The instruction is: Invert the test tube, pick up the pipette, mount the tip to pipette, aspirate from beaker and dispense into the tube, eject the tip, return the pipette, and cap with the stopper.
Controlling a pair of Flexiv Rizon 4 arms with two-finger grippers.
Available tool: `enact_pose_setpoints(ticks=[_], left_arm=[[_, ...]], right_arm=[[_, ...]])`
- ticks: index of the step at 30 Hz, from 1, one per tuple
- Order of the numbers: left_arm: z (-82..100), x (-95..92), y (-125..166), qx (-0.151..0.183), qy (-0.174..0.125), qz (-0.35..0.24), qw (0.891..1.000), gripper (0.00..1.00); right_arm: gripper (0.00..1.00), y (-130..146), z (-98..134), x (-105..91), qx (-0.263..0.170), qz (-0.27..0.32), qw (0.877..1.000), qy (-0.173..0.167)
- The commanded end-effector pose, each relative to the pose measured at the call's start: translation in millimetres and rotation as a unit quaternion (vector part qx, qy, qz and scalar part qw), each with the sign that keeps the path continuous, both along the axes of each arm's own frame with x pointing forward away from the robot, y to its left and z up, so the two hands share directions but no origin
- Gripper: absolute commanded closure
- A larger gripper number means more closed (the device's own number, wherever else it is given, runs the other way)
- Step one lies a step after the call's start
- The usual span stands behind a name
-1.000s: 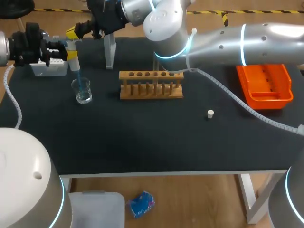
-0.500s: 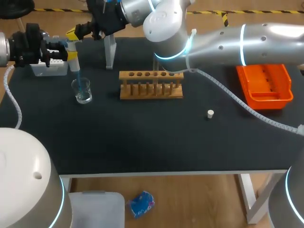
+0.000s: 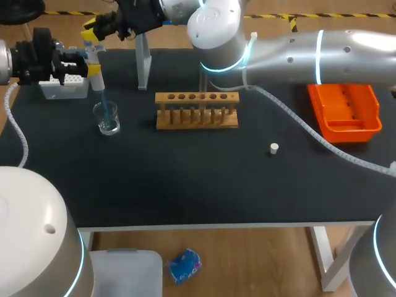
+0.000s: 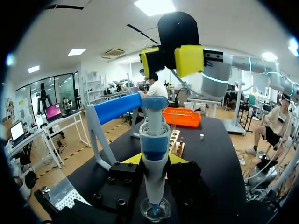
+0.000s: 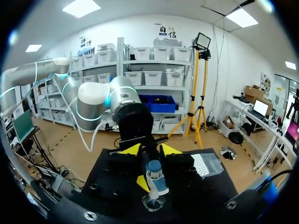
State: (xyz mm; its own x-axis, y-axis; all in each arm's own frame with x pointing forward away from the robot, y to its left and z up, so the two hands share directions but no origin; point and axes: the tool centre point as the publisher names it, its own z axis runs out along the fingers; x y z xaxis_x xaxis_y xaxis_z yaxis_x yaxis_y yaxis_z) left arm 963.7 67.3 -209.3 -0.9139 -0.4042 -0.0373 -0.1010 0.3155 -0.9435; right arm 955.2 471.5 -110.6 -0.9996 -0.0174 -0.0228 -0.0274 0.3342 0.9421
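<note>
My left gripper (image 3: 85, 65) is shut on the pipette (image 3: 93, 59), holding it upright at the table's far left. Its blue tip dips into the glass beaker (image 3: 109, 120) below. In the left wrist view the pipette (image 4: 154, 149) stands between my yellow fingertips, over the beaker (image 4: 154, 210). My right gripper (image 3: 93, 28) hangs just above the pipette's top, open, with nothing between its fingers; from the left wrist it shows overhead (image 4: 169, 61). In the right wrist view my right gripper (image 5: 150, 150) looks down on the pipette (image 5: 156, 179) and beaker (image 5: 153, 203). The white stopper (image 3: 274, 148) lies right of centre.
A wooden test tube rack (image 3: 197, 110) stands mid-table. The grey pipette stand (image 3: 143, 65) is behind it. A white tip box (image 3: 65, 88) sits under my left arm. An orange tray (image 3: 346, 133) lies at the right edge.
My right gripper has lifted off the pipette's top, moved straight up, and its fingers have parted. The left gripper keeps the pipette over the beaker.
</note>
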Motion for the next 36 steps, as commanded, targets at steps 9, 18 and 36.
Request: enact_pose_setpoints(ticks=[9,18,36], left_arm=[[0.6,-0.3,0,0.000,0.000,0.000,1.000,1.00],[0.6,-0.3,0,0.000,0.000,0.000,1.000,1.00],[0.6,-0.3,0,0.000,0.000,0.000,1.000,1.00]], right_arm=[[0.00,-129,54,-16.3,0.005,-0.036,0.999,-0.039],[0.00,-246,55,-27.5,0.015,-0.063,0.997,-0.041],[0.00,-349,-33,-25.0,0.043,-0.058,0.997,-0.022]])
